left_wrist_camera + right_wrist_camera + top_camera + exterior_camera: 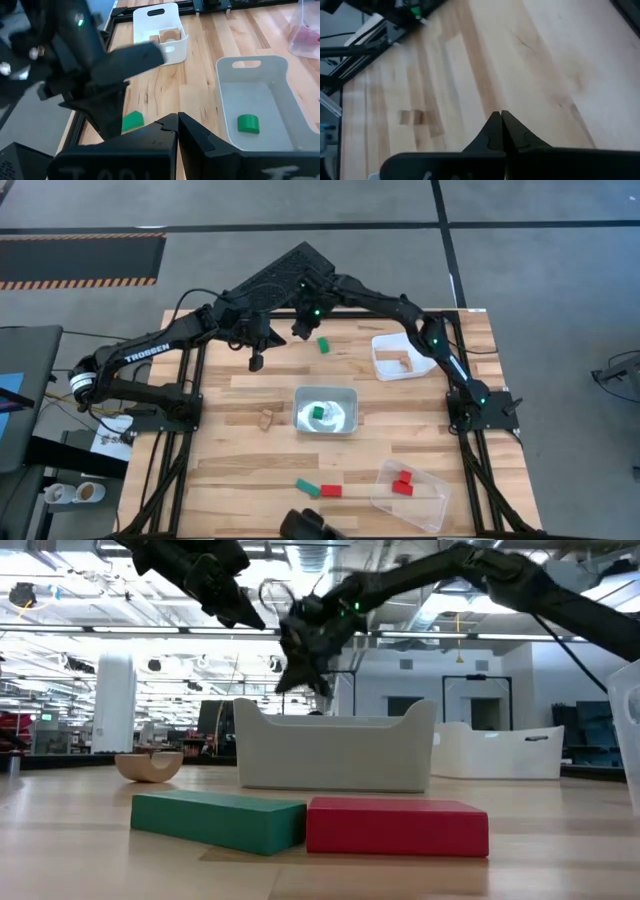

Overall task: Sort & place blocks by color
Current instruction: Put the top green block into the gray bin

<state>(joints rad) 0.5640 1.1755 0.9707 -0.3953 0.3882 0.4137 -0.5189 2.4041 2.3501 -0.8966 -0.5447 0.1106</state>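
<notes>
Both my grippers hang shut and empty above the table's far middle. My left gripper (257, 361) (177, 121) is left of my right gripper (299, 330) (501, 118), which is over bare wood. A green block (323, 345) (132, 121) lies flat on the table just right of them. Another green block (318, 412) (248, 123) sits in the middle white tray (345, 396). A light wood block (265, 420) (150, 765) lies left of that tray. A green block (307, 488) (220, 818) and a red block (330, 491) (395, 825) lie side by side near the front edge.
A white tray (385, 345) (172, 47) at the far right holds wood blocks (402, 360). A clear tray (430, 505) at the near right holds red blocks (402, 483). My right arm (95, 75) crosses close in front of my left gripper.
</notes>
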